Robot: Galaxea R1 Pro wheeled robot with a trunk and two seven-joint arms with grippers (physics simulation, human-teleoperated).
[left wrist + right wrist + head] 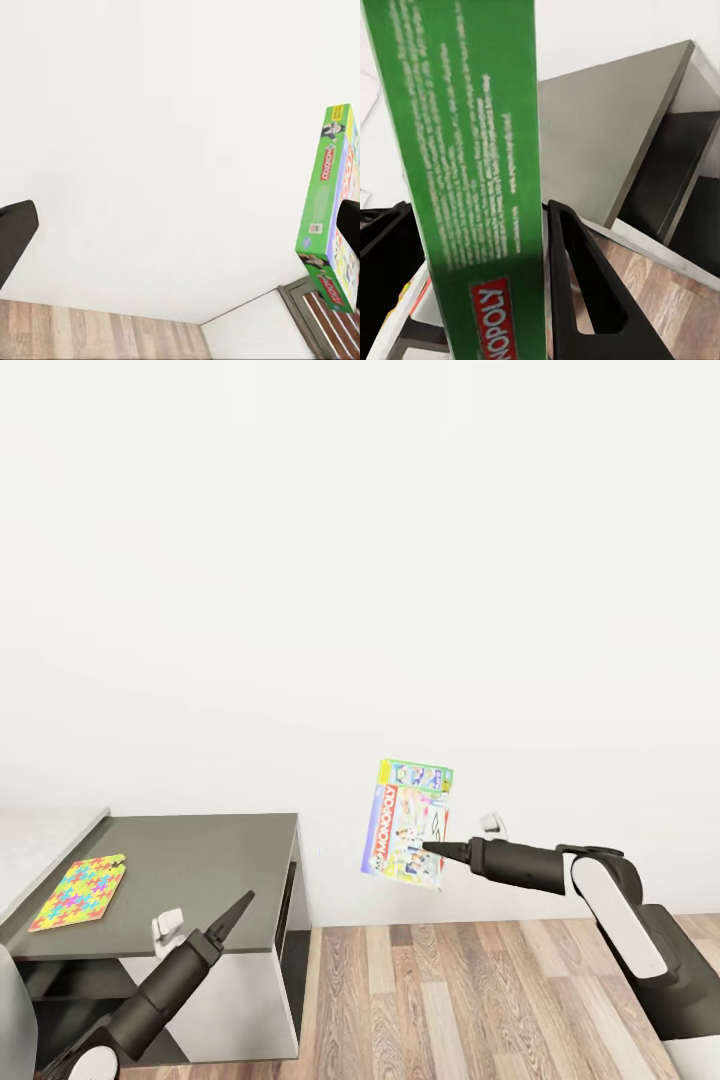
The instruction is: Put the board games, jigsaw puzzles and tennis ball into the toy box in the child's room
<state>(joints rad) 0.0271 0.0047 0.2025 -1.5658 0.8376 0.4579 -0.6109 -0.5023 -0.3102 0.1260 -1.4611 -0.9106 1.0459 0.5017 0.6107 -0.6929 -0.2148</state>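
Right gripper [432, 850] pinches the board game [407, 823], upright in the air at 3 o'clock from the cabinet [200, 860]. Puzzle [78, 891] lies on the cabinet. Left gripper [243, 905] fingers spread.

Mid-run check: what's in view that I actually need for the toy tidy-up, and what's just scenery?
For the job:
- Monopoly board game, clamped in the right gripper
- jigsaw puzzle

Just scenery:
- dark grey cabinet under the puzzle
- white wall
- wood-plank floor

Dark grey tapered forearms — white upper casings (glossy) — pointed black fingers [437, 849].
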